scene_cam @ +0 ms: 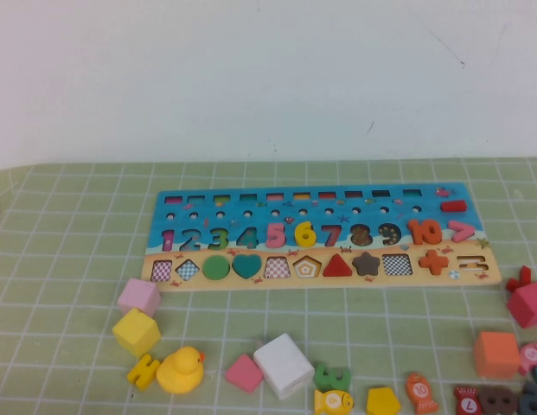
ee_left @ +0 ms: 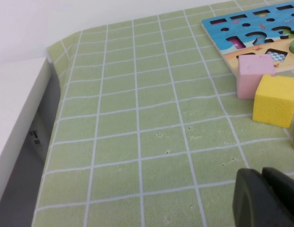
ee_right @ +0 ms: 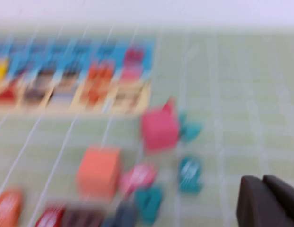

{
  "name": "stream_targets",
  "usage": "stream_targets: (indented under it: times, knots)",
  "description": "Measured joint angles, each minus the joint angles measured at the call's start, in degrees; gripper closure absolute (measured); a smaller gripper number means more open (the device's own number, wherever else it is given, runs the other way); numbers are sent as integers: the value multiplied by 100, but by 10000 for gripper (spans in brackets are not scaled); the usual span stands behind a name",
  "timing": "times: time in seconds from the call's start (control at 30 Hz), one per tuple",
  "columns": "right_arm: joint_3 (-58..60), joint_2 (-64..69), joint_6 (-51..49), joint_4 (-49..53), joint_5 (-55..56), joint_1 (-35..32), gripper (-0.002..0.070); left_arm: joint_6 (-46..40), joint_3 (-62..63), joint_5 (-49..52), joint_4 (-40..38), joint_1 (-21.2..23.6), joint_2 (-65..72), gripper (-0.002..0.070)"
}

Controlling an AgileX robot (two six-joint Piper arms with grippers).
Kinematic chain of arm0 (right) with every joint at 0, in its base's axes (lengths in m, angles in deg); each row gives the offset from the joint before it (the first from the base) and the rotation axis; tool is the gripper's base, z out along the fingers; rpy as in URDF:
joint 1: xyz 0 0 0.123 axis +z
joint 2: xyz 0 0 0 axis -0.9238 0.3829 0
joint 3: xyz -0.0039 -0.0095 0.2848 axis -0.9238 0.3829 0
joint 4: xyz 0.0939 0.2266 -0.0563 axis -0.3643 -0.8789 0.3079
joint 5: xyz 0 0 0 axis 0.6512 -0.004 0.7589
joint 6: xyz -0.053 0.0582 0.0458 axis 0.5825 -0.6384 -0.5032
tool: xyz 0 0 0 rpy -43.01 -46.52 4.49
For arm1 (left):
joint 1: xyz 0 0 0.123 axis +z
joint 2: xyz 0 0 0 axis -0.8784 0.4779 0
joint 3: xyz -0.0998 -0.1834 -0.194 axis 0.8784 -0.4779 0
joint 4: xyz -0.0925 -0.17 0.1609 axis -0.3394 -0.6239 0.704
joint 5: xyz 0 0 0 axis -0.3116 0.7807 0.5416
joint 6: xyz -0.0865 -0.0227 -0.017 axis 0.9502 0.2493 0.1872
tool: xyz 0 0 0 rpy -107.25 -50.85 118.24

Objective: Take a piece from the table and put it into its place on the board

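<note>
The number-and-shape board (scene_cam: 160, 203) lies across the middle of the table. Several of its shape slots (scene_cam: 163, 271) show bare checkered bottoms. Loose pieces lie in front of it: a pink diamond (scene_cam: 244, 373), a yellow pentagon (scene_cam: 383, 401), a green 3 (scene_cam: 333, 377) and an orange fish (scene_cam: 421, 392). Neither gripper shows in the high view. My left gripper (ee_left: 262, 198) is shut and empty above bare mat, short of a pink cube (ee_left: 253, 74) and a yellow cube (ee_left: 275, 100). My right gripper (ee_right: 262, 203) is shut and empty, near teal pieces (ee_right: 189, 172).
A yellow duck (scene_cam: 181, 370), a white cube (scene_cam: 284, 365), an orange cube (scene_cam: 496, 354) and a magenta cube (scene_cam: 529, 303) stand among the pieces. The mat's left edge meets a white ledge (ee_left: 14, 118).
</note>
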Motion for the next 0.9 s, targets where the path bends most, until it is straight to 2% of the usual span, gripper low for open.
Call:
stream_targets:
  times: [0.1,0.2,0.37,0.6,0.9]
  knots:
    - [328,-347,14,47,534,-429,678,0,0,0,0,0,0,677]
    - [556,-462,14,50,619,-872,678,0,0,0,0,0,0,677]
    - [596,-462,-8,50,502,-927,678,0,0,0,0,0,0,677]
    - [1278,-462,-8,-620,1703,-927,678,0,0,0,0,0,0,677]
    - [1391,-781,-28,-1294,855,-927,678,0,0,0,0,0,0,677]
